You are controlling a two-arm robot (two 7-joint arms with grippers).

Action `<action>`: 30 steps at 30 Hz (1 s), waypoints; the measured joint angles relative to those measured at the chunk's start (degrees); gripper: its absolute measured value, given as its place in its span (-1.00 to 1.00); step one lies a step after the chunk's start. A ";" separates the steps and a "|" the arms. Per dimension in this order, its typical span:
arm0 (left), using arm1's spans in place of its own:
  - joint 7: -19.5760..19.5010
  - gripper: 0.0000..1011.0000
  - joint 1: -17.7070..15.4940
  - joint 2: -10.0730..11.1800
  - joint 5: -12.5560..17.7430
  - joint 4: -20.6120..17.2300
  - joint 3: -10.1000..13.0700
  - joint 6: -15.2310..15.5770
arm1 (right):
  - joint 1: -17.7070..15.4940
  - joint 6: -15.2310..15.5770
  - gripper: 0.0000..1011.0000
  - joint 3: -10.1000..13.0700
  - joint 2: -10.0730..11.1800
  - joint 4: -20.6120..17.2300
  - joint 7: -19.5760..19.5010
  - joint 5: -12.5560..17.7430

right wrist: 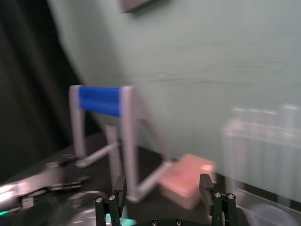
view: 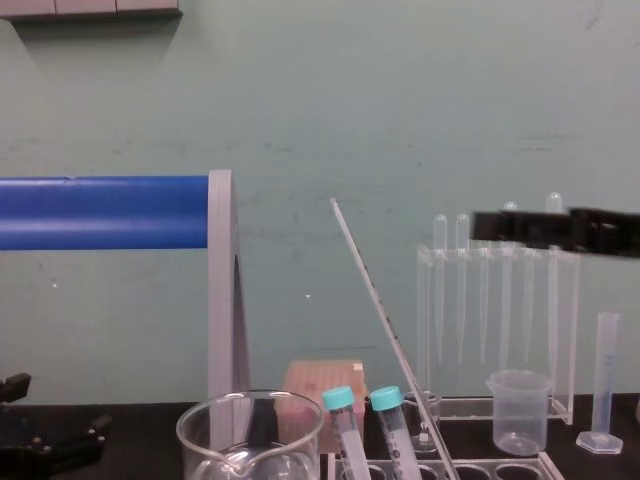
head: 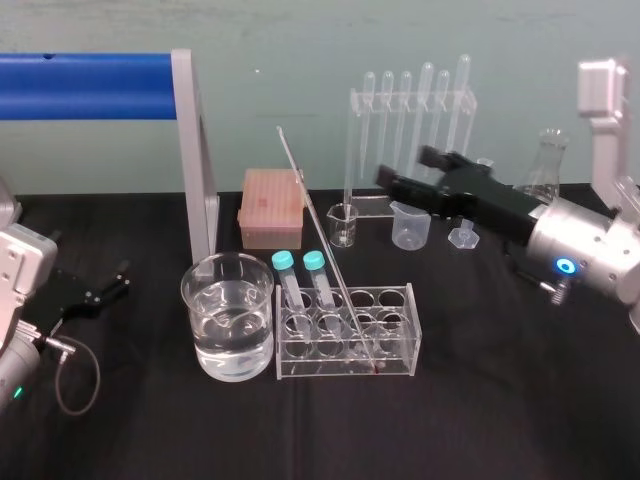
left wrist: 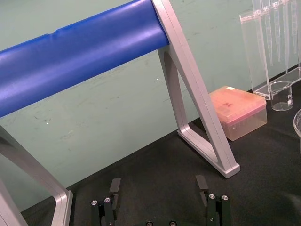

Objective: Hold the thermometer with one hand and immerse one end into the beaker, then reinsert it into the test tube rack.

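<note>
**A:** How should the grab go?

**B:** The right end effector (head: 403, 163) hangs above the worktop (head: 500, 400) with its fingers (right wrist: 205, 186) spread and nothing between them. The thermometer (head: 324, 245) lies off its tips. It leans in the test tube rack (head: 400, 352) with its foot in a hole and its top tilted away. I'd turn the spread to match that lean, close on the bare stretch above the capped tubes (head: 290, 285), and squeeze softly, since thin glass probably slips or snaps.

**A:** And then lift along the lean?

**B:** Yes. Pulling straight up would likely lever the rod against the hole's edge. The beaker (head: 197, 310) sits just beyond the rack from the end effector, so the carry looks short.

**A:** What about room?

**B:** It's tight behind and below. The pipette stand (head: 410, 98) is close behind the end effector and the small plastic beaker (head: 410, 225) is under it. Past the thermometer stands the blue-bar frame (head: 195, 150), which a swinging top end could strike. Nearer the robot the worktop is bare.

**A:** The other arm?

**B:** The left end effector (head: 120, 278) is parked well apart, with its fingers apart too.
</note>
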 joint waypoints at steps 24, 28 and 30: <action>0.00 0.99 0.00 0.00 0.00 0.00 0.00 0.00 | 16.01 2.73 0.98 -16.51 -3.94 11.30 9.75 -5.74; 0.00 0.99 0.00 0.00 0.00 0.00 0.00 0.00 | 17.39 1.99 0.98 -17.54 -5.39 13.53 9.41 -6.52; 0.00 0.99 0.00 0.00 0.00 0.00 0.00 0.00 | 17.63 1.84 0.98 -17.70 -5.69 13.94 9.20 -6.68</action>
